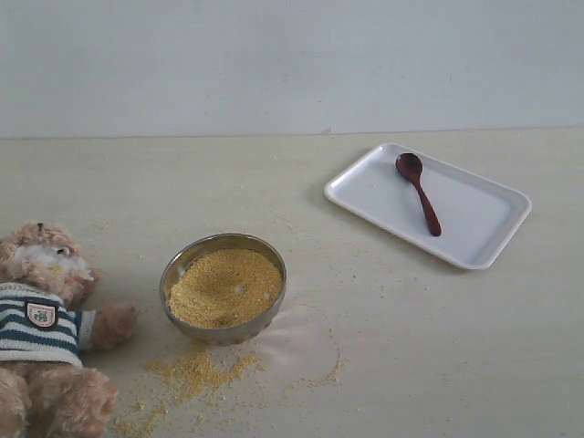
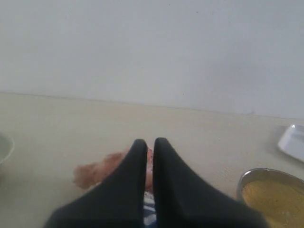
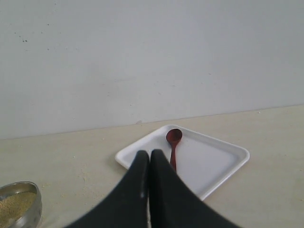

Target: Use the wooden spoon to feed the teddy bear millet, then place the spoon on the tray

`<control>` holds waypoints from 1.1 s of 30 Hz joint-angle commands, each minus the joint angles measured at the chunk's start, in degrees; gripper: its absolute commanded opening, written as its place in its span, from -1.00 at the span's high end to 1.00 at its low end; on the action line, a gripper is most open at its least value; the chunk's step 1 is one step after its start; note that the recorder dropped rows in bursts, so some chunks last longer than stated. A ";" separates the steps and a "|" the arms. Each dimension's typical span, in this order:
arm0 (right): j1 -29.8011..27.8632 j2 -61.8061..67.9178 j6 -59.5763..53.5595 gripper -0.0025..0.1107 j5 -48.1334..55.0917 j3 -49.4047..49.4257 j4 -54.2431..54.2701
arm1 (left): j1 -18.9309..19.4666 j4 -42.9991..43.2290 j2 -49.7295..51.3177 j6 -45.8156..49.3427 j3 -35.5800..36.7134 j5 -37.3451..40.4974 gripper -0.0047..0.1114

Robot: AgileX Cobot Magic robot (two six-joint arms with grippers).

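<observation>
The teddy bear (image 1: 41,319) lies on its back at the table's front left, in its striped sweater. The steel bowl (image 1: 223,286) beside it holds heaped millet (image 1: 225,286), and more grains are spilled in front of it. The wooden spoon (image 1: 418,192) lies in the white tray (image 1: 484,228) at the back right, clear of both grippers. Neither arm shows in the exterior view. My left gripper (image 2: 148,141) is shut and empty short of the bear (image 2: 90,173). My right gripper (image 3: 149,154) is shut and empty, short of the tray (image 3: 209,164) and the spoon (image 3: 173,142).
Loose millet (image 1: 196,372) is scattered on the table in front of and to the right of the bowl. A pale wall runs behind the table. A rounded pale rim (image 2: 4,148) shows at the edge of the left wrist view.
</observation>
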 commanded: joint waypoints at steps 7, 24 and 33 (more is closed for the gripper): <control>-0.17 -0.27 -0.37 0.96 -0.60 -0.02 0.11 | -0.34 23.09 -0.16 -21.46 5.70 -20.35 0.83; -0.17 -0.27 -0.25 0.96 -0.60 -0.02 0.11 | -0.34 23.09 -0.16 -21.31 5.70 -20.05 0.83; -0.17 -0.27 -0.35 0.96 -0.60 -0.02 0.11 | -0.34 23.09 -0.16 -21.31 5.70 -20.05 0.83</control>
